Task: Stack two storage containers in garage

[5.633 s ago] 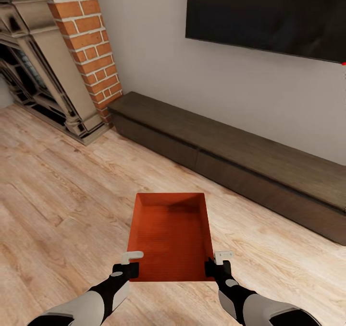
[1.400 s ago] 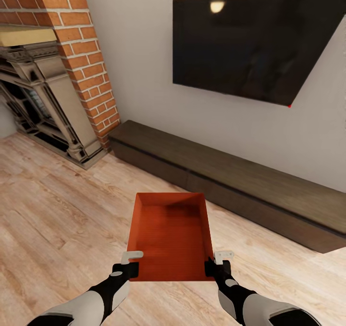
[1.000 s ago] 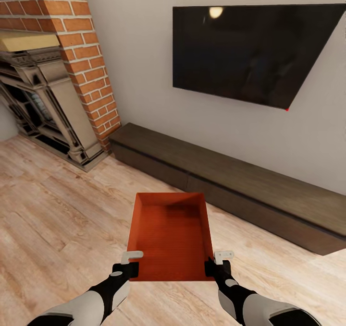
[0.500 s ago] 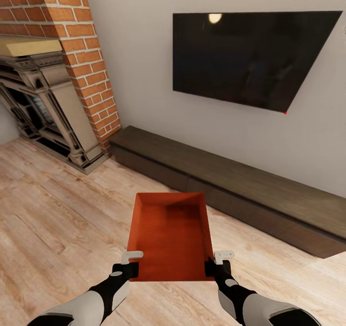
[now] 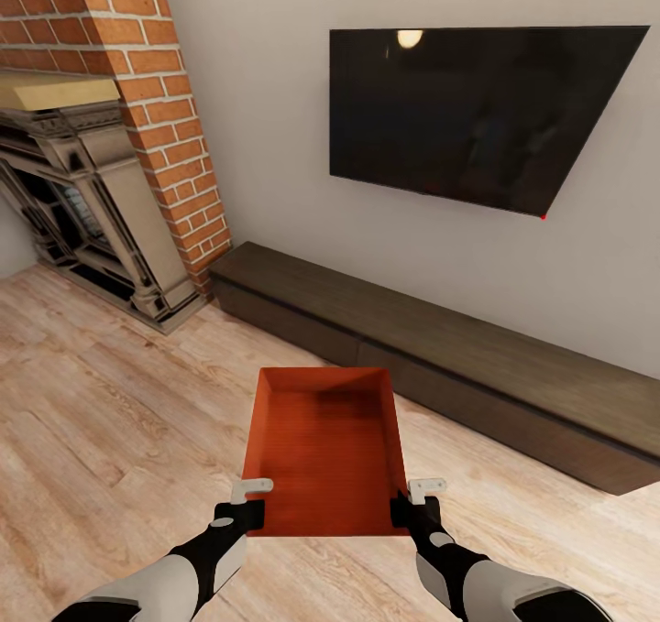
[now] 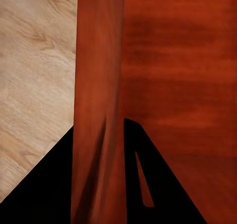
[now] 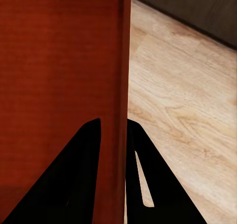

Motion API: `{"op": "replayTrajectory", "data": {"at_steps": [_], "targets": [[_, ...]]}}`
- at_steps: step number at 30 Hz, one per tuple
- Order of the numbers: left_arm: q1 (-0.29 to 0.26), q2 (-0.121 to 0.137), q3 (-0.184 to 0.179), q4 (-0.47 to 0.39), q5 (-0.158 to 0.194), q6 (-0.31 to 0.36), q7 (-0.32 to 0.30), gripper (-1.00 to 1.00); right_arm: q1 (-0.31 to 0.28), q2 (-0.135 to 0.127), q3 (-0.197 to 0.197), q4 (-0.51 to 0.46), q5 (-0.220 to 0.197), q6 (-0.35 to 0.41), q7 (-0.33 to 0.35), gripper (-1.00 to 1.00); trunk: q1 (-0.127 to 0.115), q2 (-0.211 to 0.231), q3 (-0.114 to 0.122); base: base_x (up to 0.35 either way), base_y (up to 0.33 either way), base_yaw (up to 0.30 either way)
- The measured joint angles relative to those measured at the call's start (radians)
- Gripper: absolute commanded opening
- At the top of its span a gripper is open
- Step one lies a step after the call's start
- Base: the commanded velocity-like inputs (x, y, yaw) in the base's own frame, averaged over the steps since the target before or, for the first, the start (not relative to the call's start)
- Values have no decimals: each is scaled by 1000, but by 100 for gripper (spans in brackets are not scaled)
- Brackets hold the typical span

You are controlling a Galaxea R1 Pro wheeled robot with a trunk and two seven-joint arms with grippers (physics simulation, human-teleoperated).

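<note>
Left fingers (image 6: 121, 169): closed across the container's thin side wall, one dark finger outside, one inside. In the head view my left gripper (image 5: 240, 512) sits at the near left corner.

Right fingers (image 7: 112, 169): closed the same way on the opposite wall; my right gripper (image 5: 417, 510) holds the near right corner.

Reason for grip: pinching both long walls near one end shares the load between two arms and, in my judgement, keeps the box level and stops it twisting.

Storage container (image 5: 325, 452): orange-red, lidless, empty, carried in front of me above the wood plank floor (image 5: 101, 402), open side up, long axis pointing away from me.

Clearance: the container hangs apart from the floor and well short of the low dark cabinet (image 5: 440, 352) along the wall.

Surroundings: wall-mounted television (image 5: 472, 114) above the cabinet; brick chimney (image 5: 160, 118) and ornate fireplace (image 5: 82, 210) to the left. This is living room, not garage.

Task stage: transport leg, judged early; nothing is set down in the garage yet.

Risk: thin walls may flex or slip under the pinch if I turn sharply.
</note>
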Motion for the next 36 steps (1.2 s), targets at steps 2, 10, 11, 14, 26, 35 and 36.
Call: {"op": "replayTrajectory", "data": {"at_steps": [2, 10, 11, 14, 26, 35, 36], "targets": [[0, 0, -1, 0, 1, 0, 0, -100, 0, 0, 0, 0, 0, 0, 0, -100, 0, 0, 0, 0, 0, 0], [0, 0, -3, -2, 3, 0, 0, -100, 0, 0, 0, -1, 0, -1, 0, -100, 0, 0, 5, 0, 0, 0], [0, 0, -3, -2, 3, 0, 0, -100, 0, 0, -1, -1, 0, -1, 0, -100, 0, 0, 7, 0, 0, 0], [0, 0, -3, -2, 3, 0, 0, -100, 0, 0, 1, -1, -1, -1, 0, -100, 0, 0, 11, 0, 0, 0], [0, 0, -1, 0, 1, 0, 0, -100, 0, 0, 1, 0, -1, 0, 0, -100, 0, 0, 31, 0, 0, 0], [0, 0, -1, 0, 1, 0, 0, -100, 0, 0, 1, 0, -1, 0, 0, -100, 0, 0, 45, 0, 0, 0], [0, 0, -1, 0, 1, 0, 0, -100, 0, 0, 1, 0, -1, 0, 0, -100, 0, 0, 47, 0, 0, 0]]}}
